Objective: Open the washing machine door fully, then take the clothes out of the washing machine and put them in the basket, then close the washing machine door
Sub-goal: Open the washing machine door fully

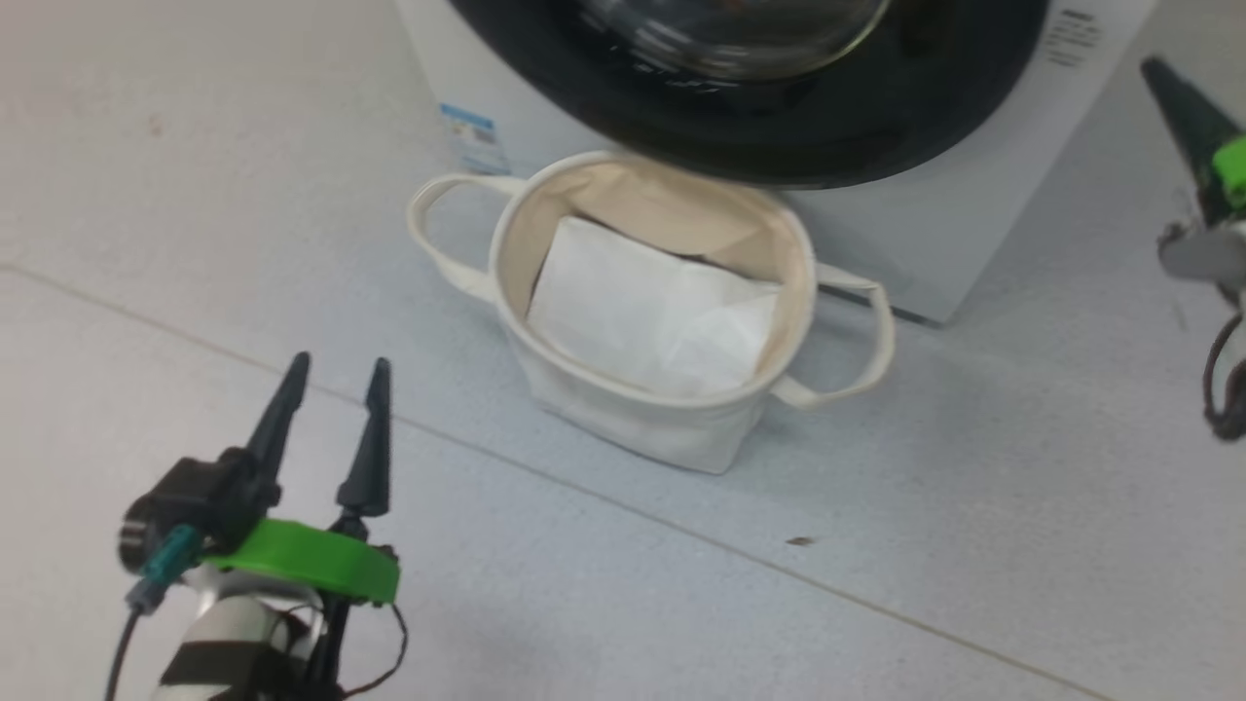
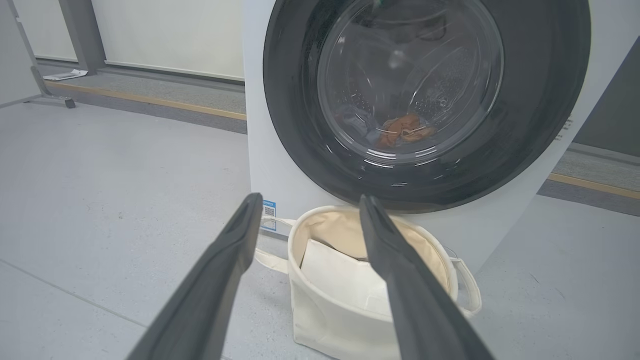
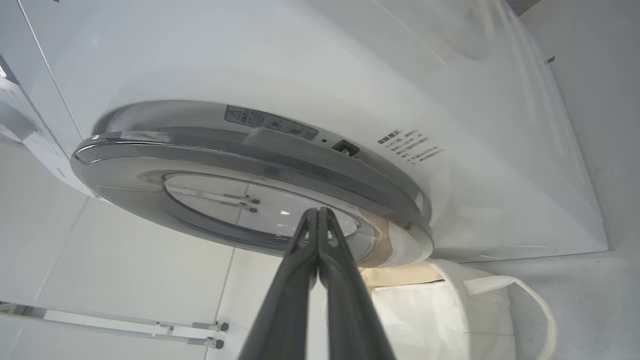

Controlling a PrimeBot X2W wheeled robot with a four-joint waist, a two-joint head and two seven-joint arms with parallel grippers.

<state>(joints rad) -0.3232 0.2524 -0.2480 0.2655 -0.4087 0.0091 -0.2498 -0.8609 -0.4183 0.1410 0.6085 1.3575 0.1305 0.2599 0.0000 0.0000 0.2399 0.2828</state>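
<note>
The washing machine (image 1: 934,243) stands at the top of the head view, and the washing machine door (image 1: 876,127) with its black rim stands slightly ajar. Through the glass (image 2: 410,75) I see the clothes (image 2: 402,130), orange and bluish, low in the drum. The basket (image 1: 545,375) sits on the floor just before the machine, with a folded white sheet (image 1: 642,312) inside. My left gripper (image 1: 339,365) hovers open and empty, left of and nearer than the basket (image 2: 320,310). My right gripper (image 3: 317,211) is shut on nothing, its tips close by the door's rim (image 3: 150,170) on the right side.
A blue label (image 1: 470,136) marks the machine's lower left front. A wheeled white frame (image 3: 150,325) stands on the floor beyond the machine. A grey post (image 2: 80,35) and a yellow floor strip (image 2: 150,100) lie at the back left. The floor seam (image 1: 584,492) runs before the basket.
</note>
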